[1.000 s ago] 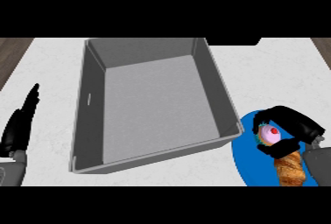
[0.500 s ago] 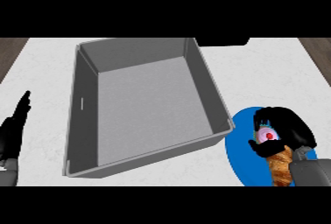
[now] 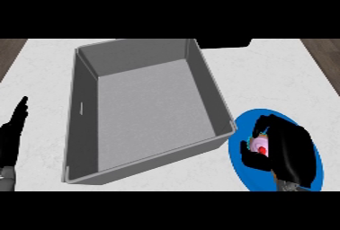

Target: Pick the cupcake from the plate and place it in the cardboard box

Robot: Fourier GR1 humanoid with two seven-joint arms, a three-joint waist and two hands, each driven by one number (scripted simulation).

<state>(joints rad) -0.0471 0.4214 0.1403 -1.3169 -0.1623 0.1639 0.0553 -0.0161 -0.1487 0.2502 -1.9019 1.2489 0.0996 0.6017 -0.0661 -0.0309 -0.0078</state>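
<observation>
Right hand (image 3: pixel 287 150) now around cupcake (image 3: pixel 259 146)

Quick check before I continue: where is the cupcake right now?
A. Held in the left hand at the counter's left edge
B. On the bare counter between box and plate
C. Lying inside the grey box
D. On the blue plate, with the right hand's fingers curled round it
D. The cupcake sits over the blue plate with the right hand curled round it; the box holds nothing, and the left hand rests open.

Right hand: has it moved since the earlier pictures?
Cannot tell: the view itself shifts. The right hand sits curled round the cupcake over the blue plate throughout.
</observation>
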